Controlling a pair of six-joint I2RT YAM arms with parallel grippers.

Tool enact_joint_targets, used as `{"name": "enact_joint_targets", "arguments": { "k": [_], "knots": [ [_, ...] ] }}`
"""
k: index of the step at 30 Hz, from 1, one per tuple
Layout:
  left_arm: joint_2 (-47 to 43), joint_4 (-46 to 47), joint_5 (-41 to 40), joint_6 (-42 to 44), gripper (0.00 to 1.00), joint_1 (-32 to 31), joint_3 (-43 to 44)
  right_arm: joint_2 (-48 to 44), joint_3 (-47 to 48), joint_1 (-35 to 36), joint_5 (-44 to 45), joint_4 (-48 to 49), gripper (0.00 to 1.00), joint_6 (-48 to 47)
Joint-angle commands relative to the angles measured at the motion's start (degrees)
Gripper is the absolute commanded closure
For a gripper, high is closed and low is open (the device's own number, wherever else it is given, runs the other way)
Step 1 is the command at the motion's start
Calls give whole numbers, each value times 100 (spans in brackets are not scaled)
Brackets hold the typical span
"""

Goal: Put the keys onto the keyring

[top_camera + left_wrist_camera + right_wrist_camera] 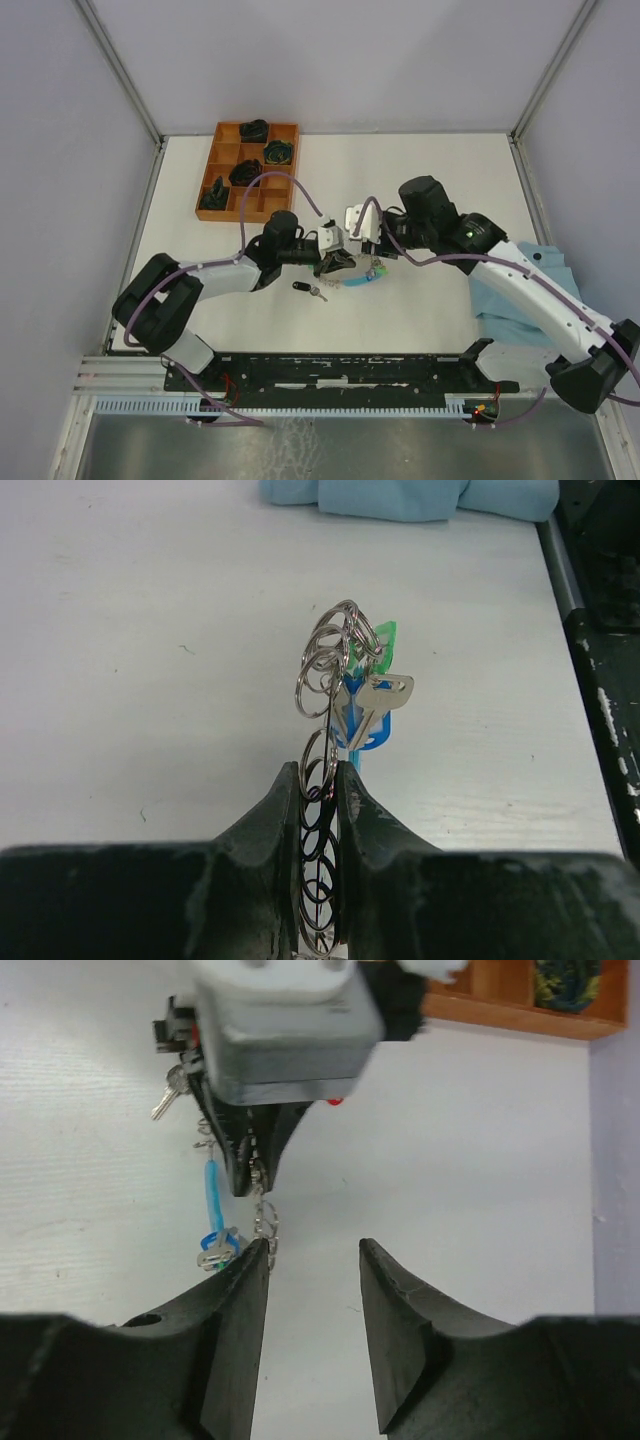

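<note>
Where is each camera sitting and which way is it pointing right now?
Top external: above and behind the bases, looking down on the table, both arms, wooden tray and blue cloth.
Left wrist: on the left arm, looking along the left tool, shut on the keyring, toward the blue cloth.
Right wrist: on the right arm, looking past the open right tool at the left tool and wooden tray.
Shared: all three show the keyring.

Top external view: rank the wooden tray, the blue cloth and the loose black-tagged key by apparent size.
1. wooden tray: largest as it shows.
2. blue cloth: fairly close, but the right arm covers part of it, so its full extent is unsure.
3. loose key: by far the smallest.
</note>
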Motion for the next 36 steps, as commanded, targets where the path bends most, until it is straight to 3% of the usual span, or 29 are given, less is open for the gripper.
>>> {"name": "enact_joint_targets", "arguments": {
  "k": [1,4,7,13,19,25,30,36],
  "knots": [
    [-558,544,-1068,561,97,-269,-285,-519,-124,-6,579,919,46,1658],
    [-727,660,-1758,872,97,-486,-490,-685,-116,-6,1361,948,34,3018],
    [-790,1045,-2494,912,97,-642,-662,-692,0,-5,1940,637,29,4050],
    [-644,2048,-3945,462,97,-1160,-853,-564,110,-5,2772,50,27,6066],
    [-103,3135,-5231,333,97,-1845,-888,-654,-304,-11,3181,418,27,7717],
    [201,3446,-5250,848,97,-2047,-970,-532,-359,-182,3415,232,27,7797],
    [237,3562,-5012,2096,97,-2047,-1240,-263,-409,-714,1967,153,32,7673],
    [102,3252,-4861,2666,97,-2055,-1265,48,-486,-927,1062,423,41,7583]
  ]
}}
